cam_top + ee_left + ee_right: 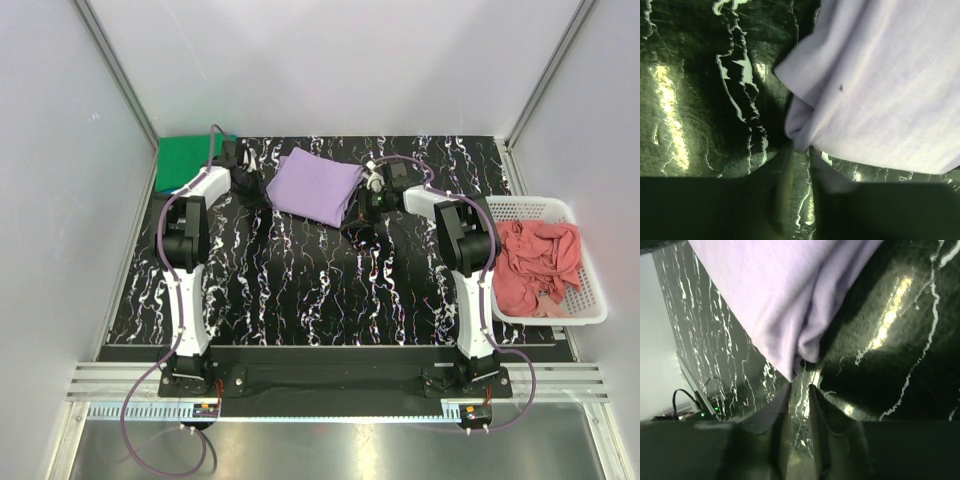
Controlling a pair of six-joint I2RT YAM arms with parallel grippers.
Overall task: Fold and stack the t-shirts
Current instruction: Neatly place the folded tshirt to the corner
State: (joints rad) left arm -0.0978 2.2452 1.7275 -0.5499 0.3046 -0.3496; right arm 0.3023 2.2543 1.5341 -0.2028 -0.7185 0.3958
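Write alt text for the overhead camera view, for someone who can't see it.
A folded light purple t-shirt lies on a black marbled table, the left claw and right claw at its two sides. A green t-shirt lies in the far left corner; a white basket at right holds crumpled salmon pink cloth.

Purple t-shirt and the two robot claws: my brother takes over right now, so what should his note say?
Left gripper: jaws slightly apart, empty, tips at the left side of the purple t-shirt.
Right gripper: the same, at its right corner.
Where: purple t-shirt folded, far middle of the table. Green t-shirt folded flat in the far left corner. Pink t-shirts crumpled in the white basket on the right.
Done: purple and green folded.
Left: probably stack purple on green, then fold and stack the pink.
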